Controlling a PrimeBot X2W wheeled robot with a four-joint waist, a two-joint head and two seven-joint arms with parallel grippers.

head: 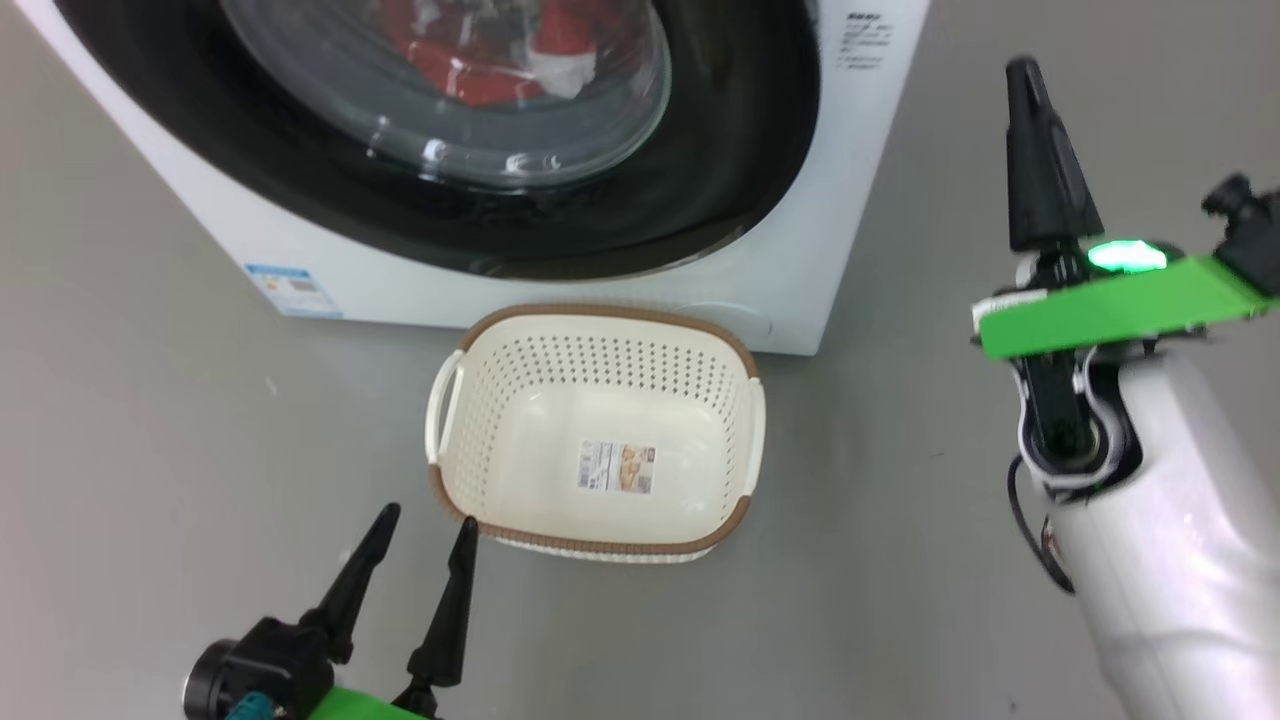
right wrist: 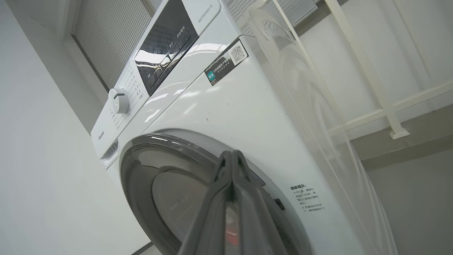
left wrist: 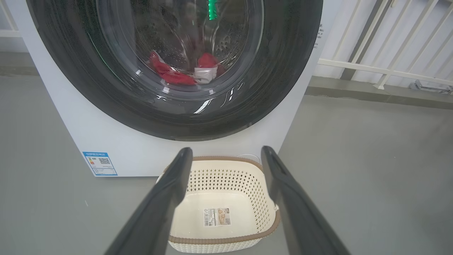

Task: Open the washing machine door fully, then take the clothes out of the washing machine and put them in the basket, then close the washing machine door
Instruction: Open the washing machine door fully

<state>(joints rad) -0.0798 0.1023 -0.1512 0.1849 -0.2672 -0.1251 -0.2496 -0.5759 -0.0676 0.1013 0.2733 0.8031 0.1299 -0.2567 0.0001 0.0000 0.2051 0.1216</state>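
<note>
— Grey floor [head: 150, 450] lies all around me. Nearest, low on my left, my left gripper [head: 428, 516] hovers with its two dark fingers spread, holding nothing.

— And the tub?

— Just past those fingers is the small cream perforated plastic basket [head: 600, 312] with the brown rim. It has nothing in it but a paper label [head: 617, 467], and it stands just before the big white front-loading washing machine [head: 560, 290].

— So which step are you on?

— The first, I judge. The large round glossy black-rimmed door [head: 720, 150] looks shut. The bright red clothes [head: 450, 75] with white trim lie behind its glass, in the drum.

— Your right side?

— My right gripper [head: 1022, 70] is raised off the machine's right corner, fingers pressed together on nothing. From its wrist, the tips point at the door's right edge.

— Next?

— I reckon I must catch that edge and swing the door wide, minding the basket below.
</note>
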